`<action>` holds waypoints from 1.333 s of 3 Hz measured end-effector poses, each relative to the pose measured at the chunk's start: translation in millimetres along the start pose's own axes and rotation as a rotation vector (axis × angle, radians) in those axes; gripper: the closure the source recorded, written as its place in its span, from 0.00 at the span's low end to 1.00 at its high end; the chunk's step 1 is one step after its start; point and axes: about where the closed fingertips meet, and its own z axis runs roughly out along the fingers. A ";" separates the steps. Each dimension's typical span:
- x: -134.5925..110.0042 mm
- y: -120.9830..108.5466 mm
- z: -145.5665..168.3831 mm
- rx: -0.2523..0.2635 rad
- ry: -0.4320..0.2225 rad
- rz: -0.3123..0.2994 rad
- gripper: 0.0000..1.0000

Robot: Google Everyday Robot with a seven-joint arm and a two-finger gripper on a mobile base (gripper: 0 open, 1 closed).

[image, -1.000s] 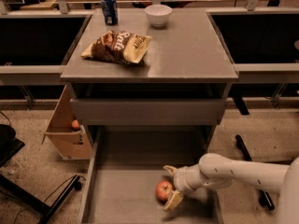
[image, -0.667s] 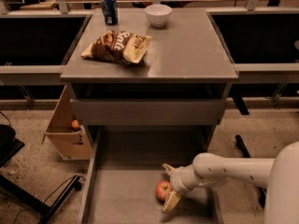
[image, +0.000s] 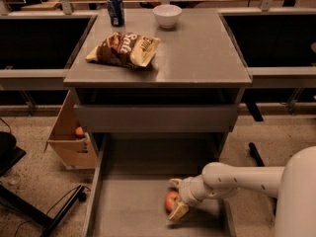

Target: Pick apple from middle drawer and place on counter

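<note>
Camera view: the middle drawer (image: 123,209), pulled out below the counter (image: 197,53), contains the apple (image: 170,201). A cardboard box (image: 66,144), low and left of the counter, holds an orange fruit (image: 79,131). The gripper (image: 176,198) is spread apart, with its fingers straddling the apple and nothing lifted. The gripper has moved slightly down and begun to close since 0.7 s ago.

On the worktop (image: 197,58), upper centre, a can (image: 116,10) stands left of a bowl (image: 167,15), a snack bag (image: 123,49) before them. Lower centre, in the drawer (image: 123,209), the tool (image: 173,199) straddles the apple (image: 170,202).
</note>
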 end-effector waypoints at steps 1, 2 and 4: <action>0.0 0.0 0.0 0.000 0.000 0.000 0.42; -0.1 0.0 0.0 0.000 0.000 0.000 0.66; -27.9 5.3 -86.3 -0.047 -0.058 -0.036 1.00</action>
